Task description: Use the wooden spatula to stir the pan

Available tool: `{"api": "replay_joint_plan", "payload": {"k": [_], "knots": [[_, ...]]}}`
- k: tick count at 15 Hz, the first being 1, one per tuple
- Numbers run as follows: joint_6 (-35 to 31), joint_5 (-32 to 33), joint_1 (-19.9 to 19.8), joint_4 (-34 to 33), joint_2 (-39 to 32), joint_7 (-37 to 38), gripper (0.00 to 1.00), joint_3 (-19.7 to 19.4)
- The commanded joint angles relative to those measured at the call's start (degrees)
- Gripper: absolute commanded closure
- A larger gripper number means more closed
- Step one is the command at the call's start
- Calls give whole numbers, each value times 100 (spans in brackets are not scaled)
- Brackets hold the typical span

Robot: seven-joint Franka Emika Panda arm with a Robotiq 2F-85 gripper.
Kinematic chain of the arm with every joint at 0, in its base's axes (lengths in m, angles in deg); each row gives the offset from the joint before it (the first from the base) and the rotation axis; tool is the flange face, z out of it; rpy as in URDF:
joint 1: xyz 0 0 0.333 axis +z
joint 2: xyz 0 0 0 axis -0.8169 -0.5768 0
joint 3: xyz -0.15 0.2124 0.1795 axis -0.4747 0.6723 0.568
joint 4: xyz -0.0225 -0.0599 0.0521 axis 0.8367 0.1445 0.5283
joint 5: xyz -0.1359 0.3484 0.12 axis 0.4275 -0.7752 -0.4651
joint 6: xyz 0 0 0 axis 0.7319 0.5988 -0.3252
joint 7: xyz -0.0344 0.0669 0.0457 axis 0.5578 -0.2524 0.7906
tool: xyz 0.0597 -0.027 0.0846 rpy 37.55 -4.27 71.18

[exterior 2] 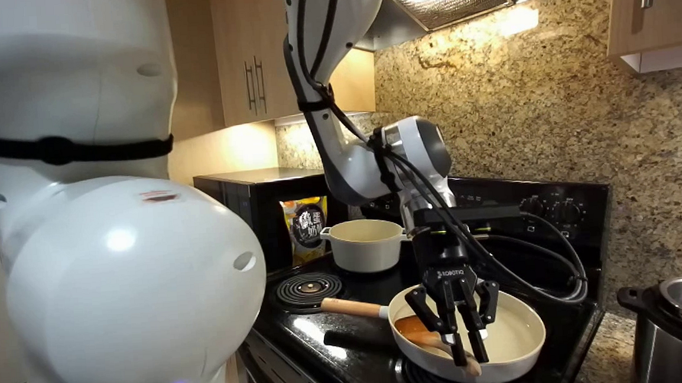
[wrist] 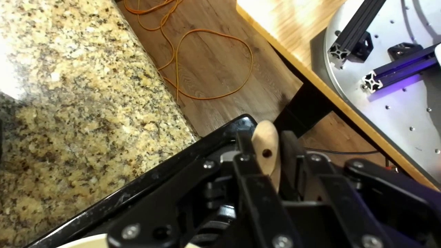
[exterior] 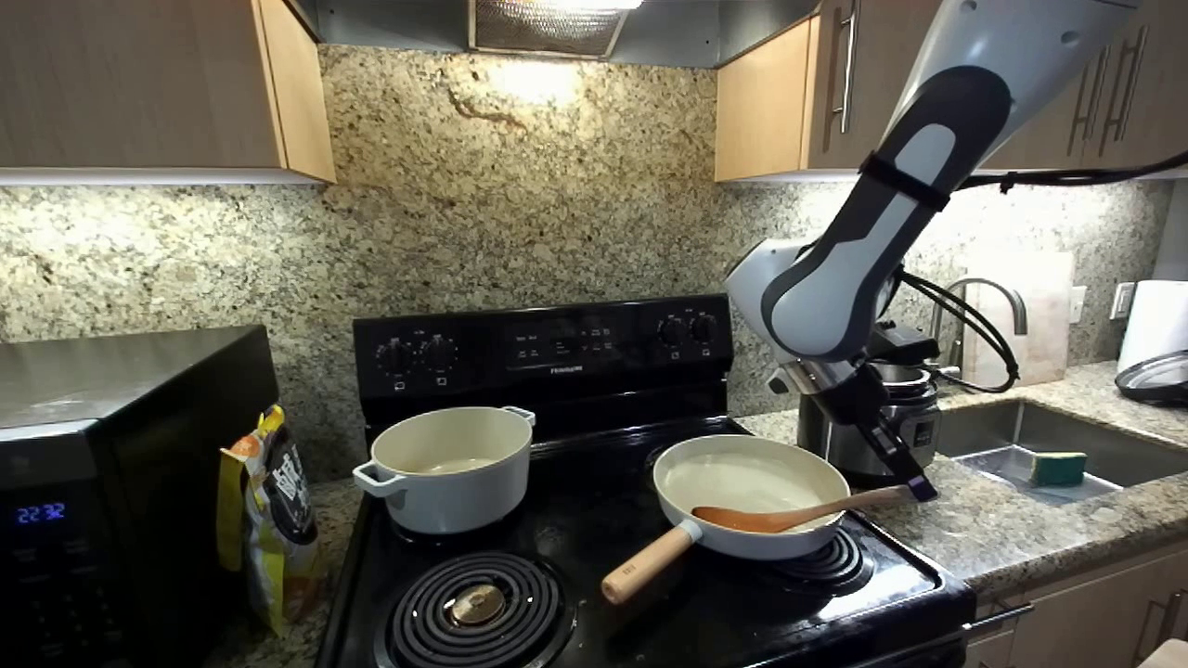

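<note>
Wooden spatula is sitting pinched near its handle end in the gripper I am operating remotely; its blade is lying inside the pan, while a white pot is standing nearby on the stove.

Pan: one, with one wooden handle
Wooden spatula: one
White pot: one, with two side handles
Steel cooker: one
Stove: one
Coil burners: one in full view, near left; the rest too covered to count
Stove knobs: four, two left and two right
Microwave: one
Bag: one
Sink: one
Faucet: one
Sponge: one
Range hood: one
Robot arm: one
Gripper: one, with two fingers
</note>
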Motion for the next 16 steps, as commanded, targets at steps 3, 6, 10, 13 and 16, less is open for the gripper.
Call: {"api": "replay_joint_plan", "payload": {"k": [3,6,10,13,16], "knots": [[34,-434,26,263,363,183,90,-24],[10,-724,26,267,393,180,90,-44],[-249,-157,-827,-333,161,-626,90,-1014],[-190,-383,-1185,-833,44,-1134,90,-1423],[-13,-486,-1355,-1165,109,-1431,91,-1602]]}}
